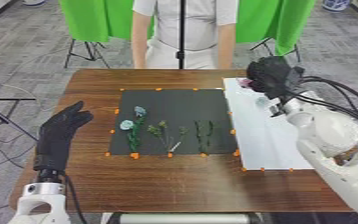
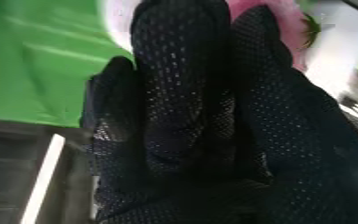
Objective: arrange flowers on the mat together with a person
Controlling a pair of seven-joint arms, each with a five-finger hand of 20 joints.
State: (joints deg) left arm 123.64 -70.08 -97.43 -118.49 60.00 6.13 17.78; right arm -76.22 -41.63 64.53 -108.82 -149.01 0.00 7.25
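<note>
The right hand (image 1: pixel 269 75) is sitting just beyond the mat's (image 1: pixel 186 102) far right corner, over the white sheet (image 1: pixel 286 145) that is running along the mat's right side. A pink flower (image 1: pixel 244 82) is being held in that hand's fingers, which are mostly closed. A pale flower (image 1: pixel 262 102) is resting on the sheet, right of the mat. The left hand (image 1: pixel 62 130) is hovering left of the mat, only partly open, fingers bent, holding nothing. On the mat, blue flowers (image 1: pixel 127 125) are lying along the left side, small sprigs (image 1: pixel 162 131) near the middle and slim green stems (image 1: pixel 204 136) towards the right.

The pink flower is probably going to be handling as something very light, its petals soft and easily crushed. Its stem, likely thin and bendy, is offering the best hold just below the bloom, with a gentle pinch.
</note>
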